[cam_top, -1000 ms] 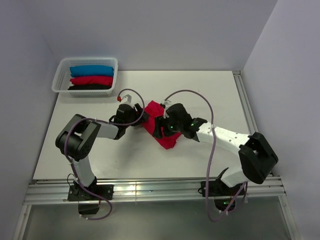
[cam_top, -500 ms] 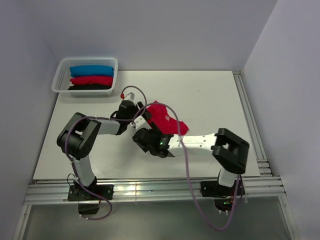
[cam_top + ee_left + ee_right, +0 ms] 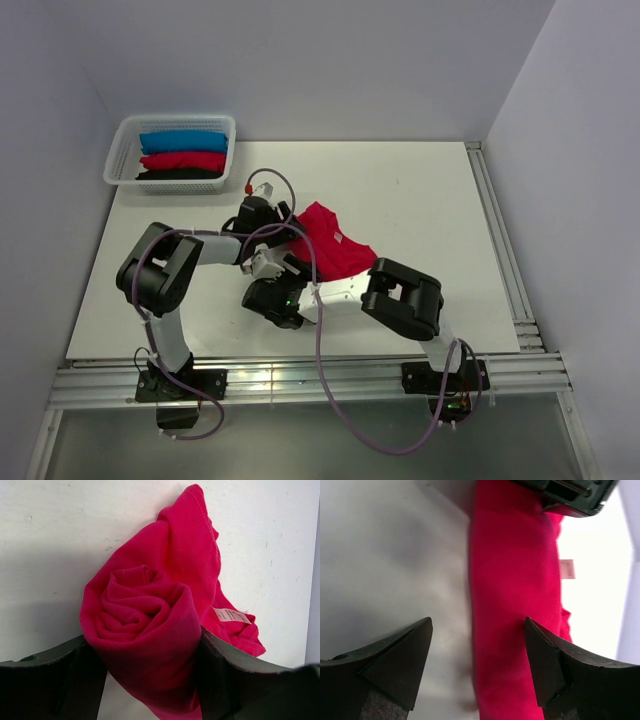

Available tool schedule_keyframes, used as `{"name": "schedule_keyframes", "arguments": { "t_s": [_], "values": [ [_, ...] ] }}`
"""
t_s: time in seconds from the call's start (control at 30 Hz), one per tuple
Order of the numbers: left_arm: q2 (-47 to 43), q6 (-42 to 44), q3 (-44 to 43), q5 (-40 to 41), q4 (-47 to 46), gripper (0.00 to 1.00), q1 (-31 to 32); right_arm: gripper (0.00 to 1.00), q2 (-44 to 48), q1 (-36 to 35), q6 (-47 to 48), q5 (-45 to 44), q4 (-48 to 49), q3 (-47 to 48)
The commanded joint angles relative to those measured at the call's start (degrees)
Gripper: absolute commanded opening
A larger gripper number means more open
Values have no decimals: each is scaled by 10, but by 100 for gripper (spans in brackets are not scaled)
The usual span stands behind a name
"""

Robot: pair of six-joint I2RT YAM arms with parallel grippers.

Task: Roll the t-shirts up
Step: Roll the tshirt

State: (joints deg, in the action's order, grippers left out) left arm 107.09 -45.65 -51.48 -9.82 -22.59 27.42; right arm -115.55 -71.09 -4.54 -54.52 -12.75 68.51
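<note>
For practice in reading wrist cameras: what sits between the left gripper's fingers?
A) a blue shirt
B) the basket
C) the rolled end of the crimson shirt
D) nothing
C: the rolled end of the crimson shirt fills the left gripper, touching both fingers.

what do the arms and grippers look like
left arm and right arm: white links, bulky black joints, a mauve cable looping along each. small green light near the right wrist. left gripper and right gripper have dark matte wedge-shaped fingers
</note>
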Motion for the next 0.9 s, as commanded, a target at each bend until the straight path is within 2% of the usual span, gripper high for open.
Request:
{"name": "schedule_keyframes", "arguments": {
  "t_s": [0.0, 0.2, 0.87],
  "values": [
    [17, 20, -9, -20, 58, 67, 0, 81, -31, 2, 6, -91, -12, 28],
    [30, 27, -32, -43, 87, 68, -4, 81, -78, 2, 3, -139, -32, 50],
    [54, 64, -63, -109, 139, 67, -25, 81, -159, 31, 29, -165, -49, 84]
  ]
}}
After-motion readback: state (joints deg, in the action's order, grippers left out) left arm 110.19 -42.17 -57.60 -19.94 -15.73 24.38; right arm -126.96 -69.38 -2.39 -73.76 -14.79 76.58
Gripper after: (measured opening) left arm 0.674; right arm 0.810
